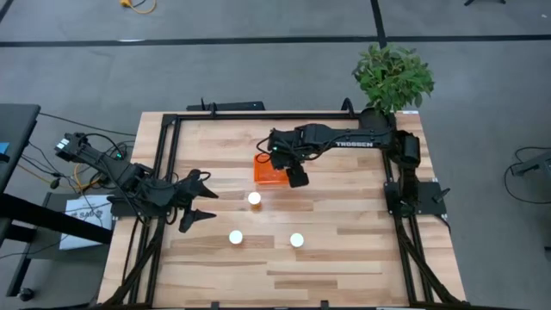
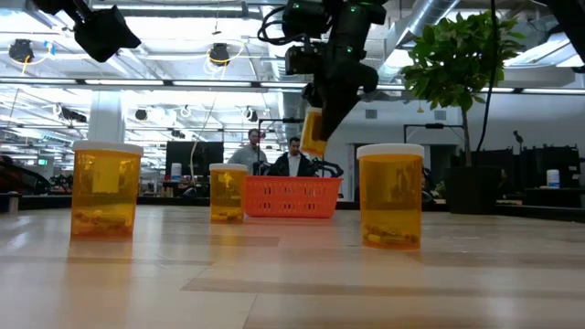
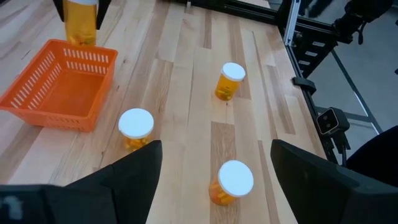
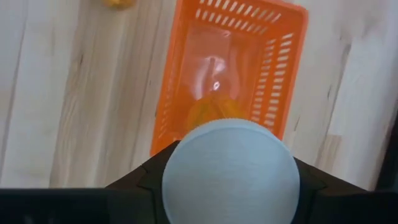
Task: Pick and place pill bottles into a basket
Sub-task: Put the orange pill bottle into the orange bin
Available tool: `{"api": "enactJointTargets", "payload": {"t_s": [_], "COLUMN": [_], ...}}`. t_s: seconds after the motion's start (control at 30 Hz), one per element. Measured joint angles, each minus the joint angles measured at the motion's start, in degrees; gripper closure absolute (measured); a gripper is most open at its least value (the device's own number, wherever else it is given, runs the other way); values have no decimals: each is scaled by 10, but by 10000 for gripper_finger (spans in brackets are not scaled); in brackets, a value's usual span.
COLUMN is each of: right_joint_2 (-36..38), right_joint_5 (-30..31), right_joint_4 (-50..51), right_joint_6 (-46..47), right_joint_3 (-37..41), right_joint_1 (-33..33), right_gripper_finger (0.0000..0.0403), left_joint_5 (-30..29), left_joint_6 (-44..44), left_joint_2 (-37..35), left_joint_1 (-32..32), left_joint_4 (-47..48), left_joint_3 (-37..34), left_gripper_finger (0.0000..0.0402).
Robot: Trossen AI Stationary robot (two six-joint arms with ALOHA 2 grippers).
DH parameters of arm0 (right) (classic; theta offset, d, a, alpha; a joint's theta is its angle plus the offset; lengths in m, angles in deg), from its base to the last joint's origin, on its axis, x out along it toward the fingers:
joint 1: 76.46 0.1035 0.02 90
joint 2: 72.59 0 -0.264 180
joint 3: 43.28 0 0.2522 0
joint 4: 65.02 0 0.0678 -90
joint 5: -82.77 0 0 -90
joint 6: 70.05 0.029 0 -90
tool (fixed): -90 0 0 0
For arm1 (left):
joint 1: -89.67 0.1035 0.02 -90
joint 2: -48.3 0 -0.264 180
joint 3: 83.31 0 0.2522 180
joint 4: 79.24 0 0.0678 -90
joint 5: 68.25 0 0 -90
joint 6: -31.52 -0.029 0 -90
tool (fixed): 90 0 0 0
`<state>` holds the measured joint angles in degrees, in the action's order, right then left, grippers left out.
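Note:
The orange mesh basket (image 1: 265, 175) stands on the wooden table a little beyond its middle; it also shows in the low view (image 2: 292, 196). My right gripper (image 1: 291, 172) is above the basket, shut on one pill bottle (image 2: 313, 135). Three other pill bottles stand upright on their bases on the table nearer the front edge: one (image 1: 255, 199), a second (image 1: 236, 237) and a third (image 1: 297, 240). My left gripper (image 1: 196, 205) is open and empty at the table's left, pointing toward these bottles (image 3: 136, 124). My right gripper pinches the bottle at its amber body, one finger on each side. The fingers come from above, pointing down. The body's lower end hangs below the fingers, slightly tilted, clear of the table and above the basket's open top (image 4: 230, 74).
A dark pot with a green plant (image 1: 393, 76) stands at the table's far right corner. A black frame rail (image 1: 258, 116) runs along the table's edges. People show in the room beyond the table (image 2: 274, 155).

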<state>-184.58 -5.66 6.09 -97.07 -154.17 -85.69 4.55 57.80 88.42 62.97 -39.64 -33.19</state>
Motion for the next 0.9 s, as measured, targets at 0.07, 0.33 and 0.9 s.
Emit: {"api": "enactJointTargets", "payload": {"t_s": [0.07, 0.33, 0.9], "right_joint_2": [0, -20, -69], "right_joint_5": [-1, -2, -26], "right_joint_4": [-7, -27, -12], "right_joint_6": [-4, -18, -49], "right_joint_3": [0, -3, 1], "right_joint_1": [-3, -2, -10], "right_gripper_finger": [227, 211, 216], "left_joint_5": [0, 0, 2], "left_joint_6": [0, 0, 0], "left_joint_2": [0, 0, 0], "left_joint_1": [0, 0, 0], "left_joint_4": [0, 0, 0], "left_joint_3": [0, 0, 0], "left_gripper_finger": [111, 111, 111]}}
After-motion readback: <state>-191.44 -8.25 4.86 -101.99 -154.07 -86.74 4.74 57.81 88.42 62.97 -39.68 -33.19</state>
